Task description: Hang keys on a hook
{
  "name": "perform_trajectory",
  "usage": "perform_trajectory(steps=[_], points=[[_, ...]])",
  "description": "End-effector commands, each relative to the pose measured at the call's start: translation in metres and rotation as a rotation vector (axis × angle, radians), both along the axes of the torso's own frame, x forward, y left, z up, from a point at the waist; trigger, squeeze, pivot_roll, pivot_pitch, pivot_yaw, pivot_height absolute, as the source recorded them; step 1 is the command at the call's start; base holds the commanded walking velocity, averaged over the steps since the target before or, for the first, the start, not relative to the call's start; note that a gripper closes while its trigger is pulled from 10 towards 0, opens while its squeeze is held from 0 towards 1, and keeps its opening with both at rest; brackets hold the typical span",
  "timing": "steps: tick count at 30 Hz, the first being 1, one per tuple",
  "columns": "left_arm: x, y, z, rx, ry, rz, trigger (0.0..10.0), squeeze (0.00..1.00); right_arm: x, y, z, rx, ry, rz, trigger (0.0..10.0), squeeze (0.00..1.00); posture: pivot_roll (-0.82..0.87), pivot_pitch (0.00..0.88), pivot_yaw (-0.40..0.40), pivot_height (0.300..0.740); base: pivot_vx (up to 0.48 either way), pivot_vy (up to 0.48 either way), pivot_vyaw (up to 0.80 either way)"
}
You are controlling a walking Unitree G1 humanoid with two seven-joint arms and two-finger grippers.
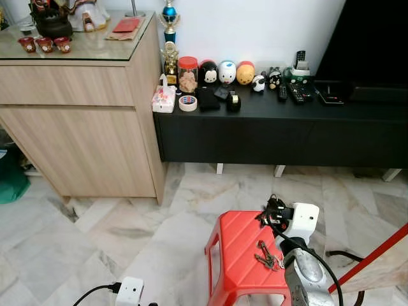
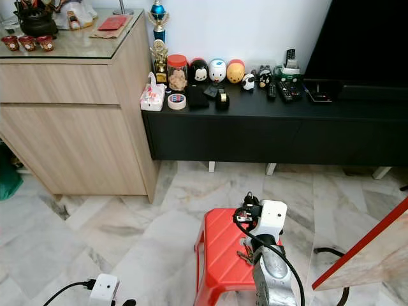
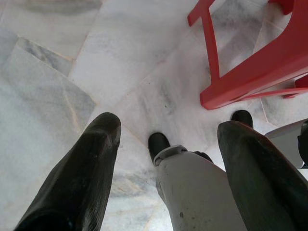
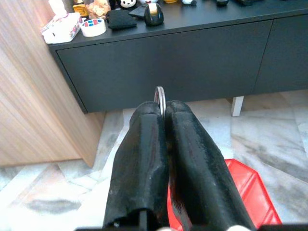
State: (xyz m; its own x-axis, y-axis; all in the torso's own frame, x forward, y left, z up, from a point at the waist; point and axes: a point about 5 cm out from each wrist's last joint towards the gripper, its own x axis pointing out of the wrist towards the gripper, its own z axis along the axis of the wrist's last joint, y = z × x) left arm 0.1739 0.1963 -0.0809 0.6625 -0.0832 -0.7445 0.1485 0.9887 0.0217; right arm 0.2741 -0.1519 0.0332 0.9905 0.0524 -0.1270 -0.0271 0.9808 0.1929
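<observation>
- Keys (image 1: 268, 255), lower right of the left eye view: a small metal bunch, judged light, hard and loose-jointed; likely to swing and rattle; best taken by the ring, leaving the loop free for a hook
- Metal hook (image 4: 160, 100), centre of the right wrist view: thin rim pinched edge-on, poking out past the fingertips
- Right gripper (image 4: 163, 113): fingers pressed together on that hook; bunch lying below, on the red stool (image 1: 239, 245)
- Left gripper (image 3: 168, 139): fingers spread wide, holding nothing, over marble floor (image 3: 72, 72), bottom of frame
- Black tabletop (image 1: 319, 108) across the upper right
</observation>
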Motion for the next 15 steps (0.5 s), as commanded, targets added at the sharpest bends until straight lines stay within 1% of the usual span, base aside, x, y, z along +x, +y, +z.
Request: perform_trajectory(steps=[1,15], points=[[-0.0067,0.0002,-0.0033,0.003,0.028,-0.009,10.0,0.00,0.0011,-0.0026,0.0005,0.007,0.002,-0.014,10.0,0.00,0.01,0.038,-0.032,0.740,-0.244,0.000,0.00],[-0.0053,0.0008,-0.0027,0.003,0.020,0.009,10.0,0.00,0.0035,-0.0088,-0.0031,0.005,0.020,-0.041,10.0,0.00,0.02,0.032,-0.029,0.740,-0.257,0.000,0.00]])
